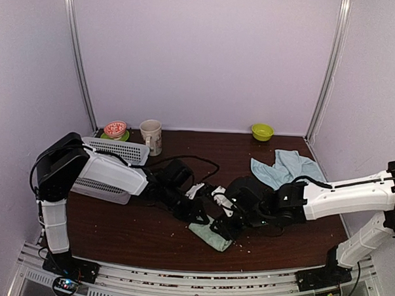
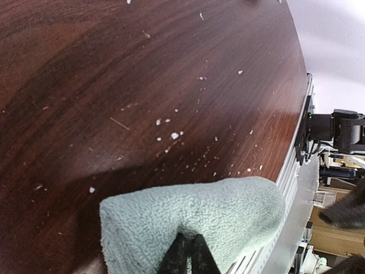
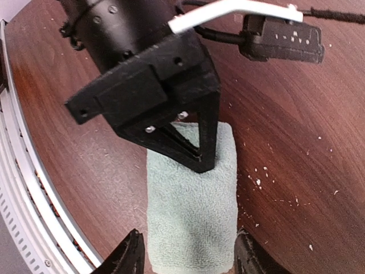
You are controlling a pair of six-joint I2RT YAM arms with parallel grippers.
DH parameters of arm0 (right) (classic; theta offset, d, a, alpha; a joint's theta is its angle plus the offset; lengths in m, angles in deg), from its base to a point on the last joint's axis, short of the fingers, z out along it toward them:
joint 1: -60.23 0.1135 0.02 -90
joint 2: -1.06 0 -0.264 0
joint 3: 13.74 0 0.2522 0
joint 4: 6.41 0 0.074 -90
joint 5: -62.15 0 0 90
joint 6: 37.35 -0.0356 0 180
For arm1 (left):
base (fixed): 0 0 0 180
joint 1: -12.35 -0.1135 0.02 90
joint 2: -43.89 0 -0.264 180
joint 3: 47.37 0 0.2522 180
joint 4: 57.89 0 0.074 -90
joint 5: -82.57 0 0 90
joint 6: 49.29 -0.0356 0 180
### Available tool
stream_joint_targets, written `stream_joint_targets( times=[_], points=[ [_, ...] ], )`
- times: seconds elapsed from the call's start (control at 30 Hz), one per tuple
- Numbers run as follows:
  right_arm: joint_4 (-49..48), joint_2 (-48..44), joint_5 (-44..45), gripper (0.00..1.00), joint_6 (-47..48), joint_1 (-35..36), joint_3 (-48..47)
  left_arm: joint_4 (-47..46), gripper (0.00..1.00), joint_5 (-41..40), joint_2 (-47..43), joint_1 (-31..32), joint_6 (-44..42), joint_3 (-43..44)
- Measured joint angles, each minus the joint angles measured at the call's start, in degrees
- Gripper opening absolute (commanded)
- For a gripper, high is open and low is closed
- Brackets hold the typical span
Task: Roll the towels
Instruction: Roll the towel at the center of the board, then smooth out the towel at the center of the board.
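The folded mint towel [image 3: 191,217] lies flat on the bench [image 3: 296,142]. The right pincer [image 3: 192,258] stands wide open with a finger on either side of one end, holding nothing. The left pincer [image 3: 204,162] is drawn together to a point, its tips pressing the towel's other end. A blue towel [image 1: 282,166] lies well apart.

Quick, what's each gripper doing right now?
Left gripper: closed, pressing on the mint towel.
Right gripper: open, with one finger on each side of the same towel.
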Motion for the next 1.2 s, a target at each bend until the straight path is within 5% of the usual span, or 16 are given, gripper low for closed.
stream_joint_targets(
  times=[0.63, 0.9, 1.2],
  points=[
    [-0.33, 8.28, -3.98, 0.33, -6.16, -6.82, 3.3, 2.38, 0.08, -0.26, 2.08, 0.0, -1.38, 3.63],
    [-1.53, 7.58, -7.37, 0.51, -7.15, -9.11, 4.61, 4.44, 0.09, -0.26, 4.09, 0.0, -2.25, 6.93],
    [4.22, -1.01, -7.1, 0.4, -6.58, -8.85, 2.25, 6.75, 0.08, -0.63, 5.7, 0.0, -3.39, 9.84]
  ],
)
